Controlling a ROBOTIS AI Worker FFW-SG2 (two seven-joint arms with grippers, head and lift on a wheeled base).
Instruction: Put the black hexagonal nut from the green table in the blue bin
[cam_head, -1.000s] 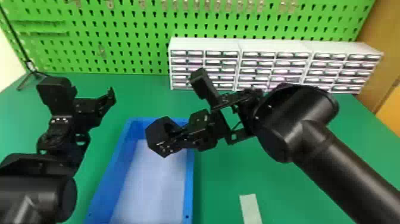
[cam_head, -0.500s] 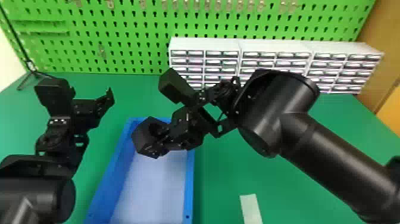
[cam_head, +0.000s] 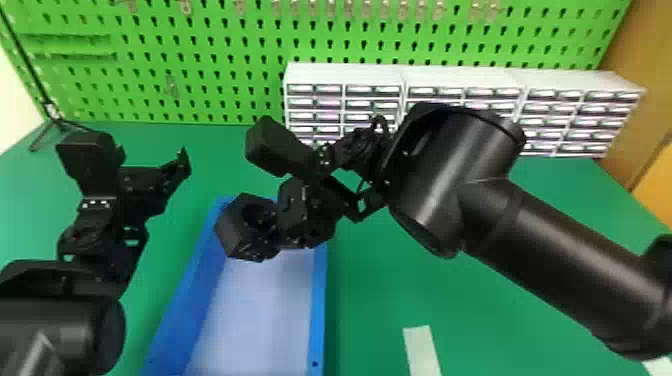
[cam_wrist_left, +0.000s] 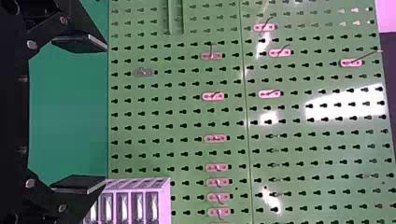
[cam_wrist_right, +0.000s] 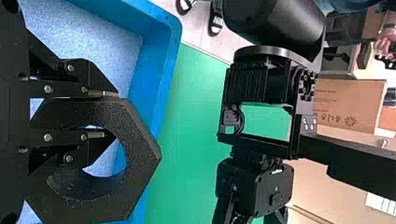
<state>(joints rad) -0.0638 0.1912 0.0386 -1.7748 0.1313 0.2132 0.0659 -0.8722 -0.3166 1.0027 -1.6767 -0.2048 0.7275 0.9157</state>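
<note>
In the head view my right gripper (cam_head: 282, 227) holds the black hexagonal nut (cam_head: 232, 235) above the far end of the blue bin (cam_head: 320, 310). Seen from the right wrist, the gripper (cam_wrist_right: 109, 114) is shut on one side of the nut's ring (cam_wrist_right: 140, 158), with one finger in its hole and the other outside. The bin's wall (cam_wrist_right: 161, 70) lies below and behind the nut. My left gripper (cam_head: 152, 155) stands at the left, beyond and beside the bin, its two fingers wide apart. In the left wrist view the open gripper (cam_wrist_left: 105, 114) has nothing between its fingertips.
White drawer cabinets (cam_head: 345, 75) line the back of the green table (cam_head: 370, 280), before a green pegboard (cam_head: 225, 50). A pale strip (cam_head: 420, 350) lies right of the bin. A thin black stand (cam_head: 50, 117) is at the far left.
My right arm has moved left, carrying the nut with it from nearer the bin's right side to its far left corner. The left arm has hardly moved.
</note>
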